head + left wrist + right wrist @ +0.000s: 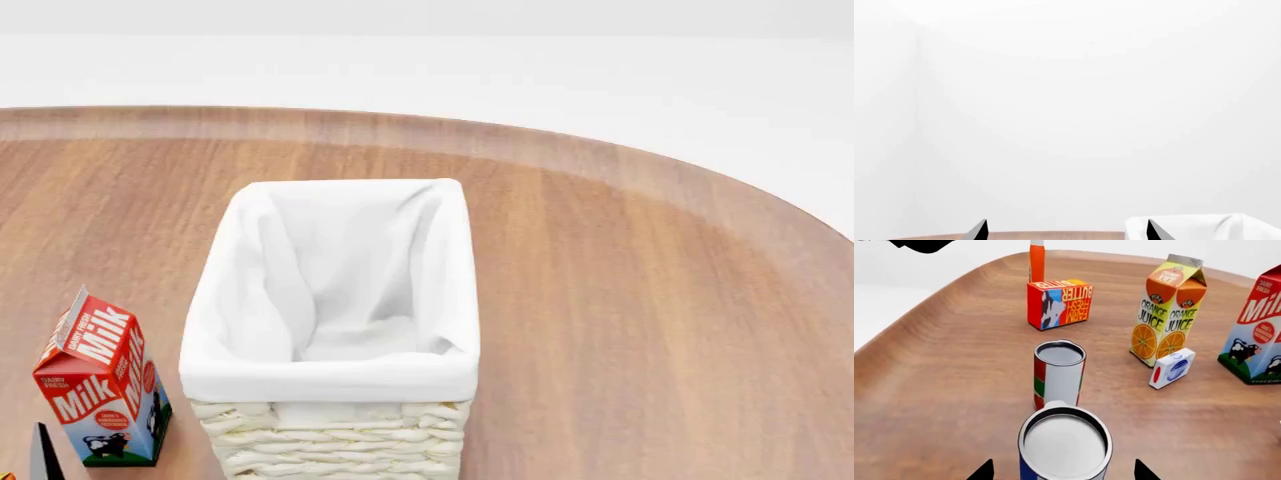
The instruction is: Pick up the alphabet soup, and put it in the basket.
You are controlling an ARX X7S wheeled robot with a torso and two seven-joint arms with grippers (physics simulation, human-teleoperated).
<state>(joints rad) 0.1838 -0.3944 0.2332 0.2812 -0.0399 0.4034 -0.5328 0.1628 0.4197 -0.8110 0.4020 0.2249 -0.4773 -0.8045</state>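
Alphabet soup stands upright on the table, directly under the right gripper, whose fingertips are spread wide and straddle it without contact. Red-and-green can sits just beyond it. Rigid metal cylinder, probably moderate weight, slick label: pinch mid-body across the sides. Left gripper is wide, empty. Basket is empty.

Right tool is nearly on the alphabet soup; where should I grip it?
Grip the alphabet soup across its round side wall, descending from above where the right tool hangs. It stands upright; keep clear of the red-and-green can right behind.
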